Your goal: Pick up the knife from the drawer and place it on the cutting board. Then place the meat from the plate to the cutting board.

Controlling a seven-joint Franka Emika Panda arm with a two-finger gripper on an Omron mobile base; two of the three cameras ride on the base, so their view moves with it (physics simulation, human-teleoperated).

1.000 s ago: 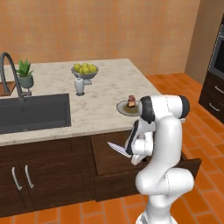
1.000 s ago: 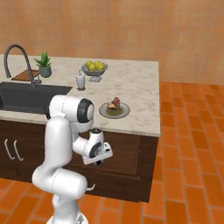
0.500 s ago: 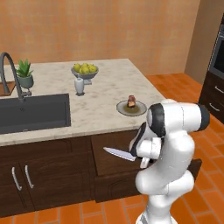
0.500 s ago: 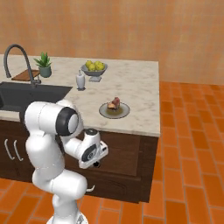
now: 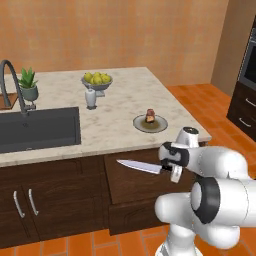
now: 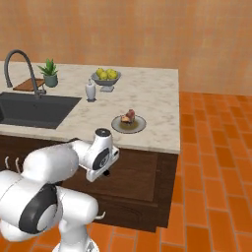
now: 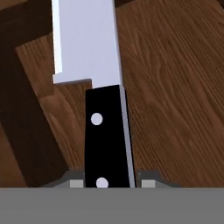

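Observation:
My gripper (image 5: 169, 168) is shut on the black handle of the knife (image 5: 139, 166). It holds the knife level above the open drawer (image 5: 131, 190), with the silver blade pointing left. In the hand view the knife (image 7: 106, 129) runs up from between the fingertips (image 7: 148, 182) over the drawer's wooden floor (image 7: 175, 87). The meat (image 5: 150, 115) lies on the plate (image 5: 159, 126) near the counter's front edge. The cutting board (image 5: 5, 102) sits far left behind the faucet. From the right, the hand (image 6: 101, 158) hangs before the drawer (image 6: 142, 179), with the plate (image 6: 139, 125), meat (image 6: 129, 116) and cutting board (image 6: 28, 85) on the counter.
A dark sink (image 5: 37, 127) with a curved faucet (image 5: 12, 80) takes up the counter's left. A fruit bowl (image 5: 97, 81), a small white dispenser (image 5: 90, 98) and a potted plant (image 5: 28, 85) stand at the back. Cabinet doors (image 5: 22, 205) are left of the drawer. An oven stack (image 5: 245, 85) stands far right.
The arm has folded lower and swung right in the left base view. The knife stays gripped, now level and slightly higher over the drawer.

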